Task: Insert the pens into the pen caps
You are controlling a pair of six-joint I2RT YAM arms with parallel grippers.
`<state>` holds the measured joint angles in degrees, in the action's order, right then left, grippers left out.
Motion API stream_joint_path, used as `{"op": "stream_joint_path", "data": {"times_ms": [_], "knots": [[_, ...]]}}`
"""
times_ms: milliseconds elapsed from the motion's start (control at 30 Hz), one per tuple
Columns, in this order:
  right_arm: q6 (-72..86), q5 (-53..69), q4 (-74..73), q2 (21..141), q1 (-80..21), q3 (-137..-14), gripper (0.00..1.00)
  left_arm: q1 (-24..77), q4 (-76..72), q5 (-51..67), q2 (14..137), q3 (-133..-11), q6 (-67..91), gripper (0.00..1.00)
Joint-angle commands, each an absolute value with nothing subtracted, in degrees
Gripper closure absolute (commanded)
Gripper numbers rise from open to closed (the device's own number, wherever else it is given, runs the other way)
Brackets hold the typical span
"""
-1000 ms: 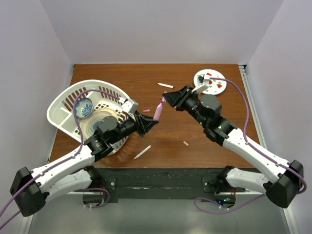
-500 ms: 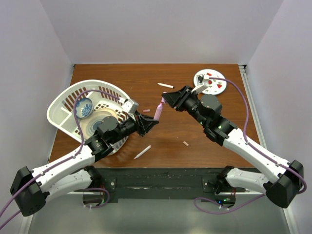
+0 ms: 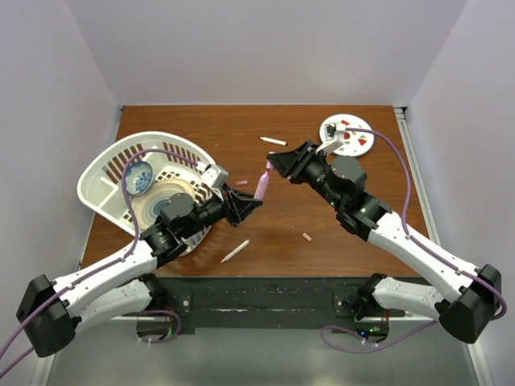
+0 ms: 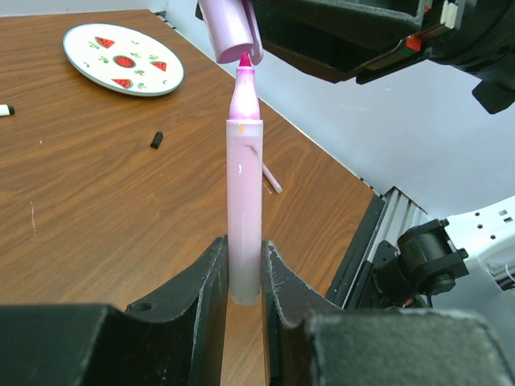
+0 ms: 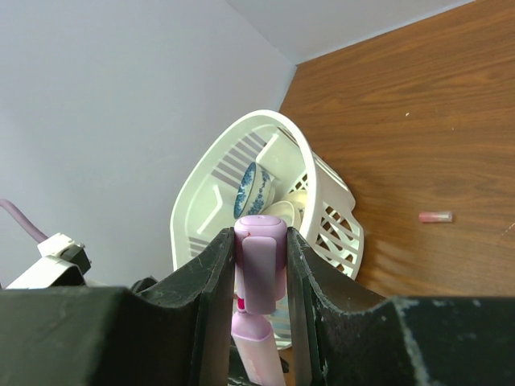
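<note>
My left gripper (image 3: 246, 203) (image 4: 244, 269) is shut on the lower end of a pink-lilac pen (image 3: 260, 186) (image 4: 244, 201) and holds it upright above the table. Its magenta tip points up. My right gripper (image 3: 276, 164) (image 5: 260, 265) is shut on a lilac cap (image 4: 229, 28) (image 5: 260, 269), held open end down right over the pen. The tip sits just at the cap's mouth. The pen (image 5: 257, 354) also shows under the cap in the right wrist view.
Two white pens (image 3: 273, 141) (image 3: 235, 251) lie on the table, with a pink cap (image 3: 241, 182), a peach cap (image 3: 306, 237) and a black cap (image 4: 157, 140). A white basket (image 3: 105, 173) holding dishes stands left. A spotted plate (image 3: 360, 146) sits back right.
</note>
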<state>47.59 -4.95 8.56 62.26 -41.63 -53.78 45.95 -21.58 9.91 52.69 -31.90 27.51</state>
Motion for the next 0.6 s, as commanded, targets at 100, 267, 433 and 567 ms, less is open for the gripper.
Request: {"op": "stream_joint_path", "data": {"times_ms": [100,267,433,567], "knots": [[48.8,-7.1,10.3,62.4,-41.9,-56.3,1.00,46.2,-23.3,10.0,50.4,-31.9,27.5,1.00],[48.9,-6.6,10.1,62.1,-41.8,-56.5,1.00,46.2,-22.8,10.5,51.1,-32.3,27.7,1.00],[48.7,-5.2,10.2,62.5,-41.8,-57.0,1.00,46.3,-24.0,11.0,51.6,-32.2,28.5,1.00],[48.8,-4.0,10.3,63.1,-41.9,-57.8,1.00,46.2,-24.5,10.9,51.8,-31.6,28.9,1.00]]}}
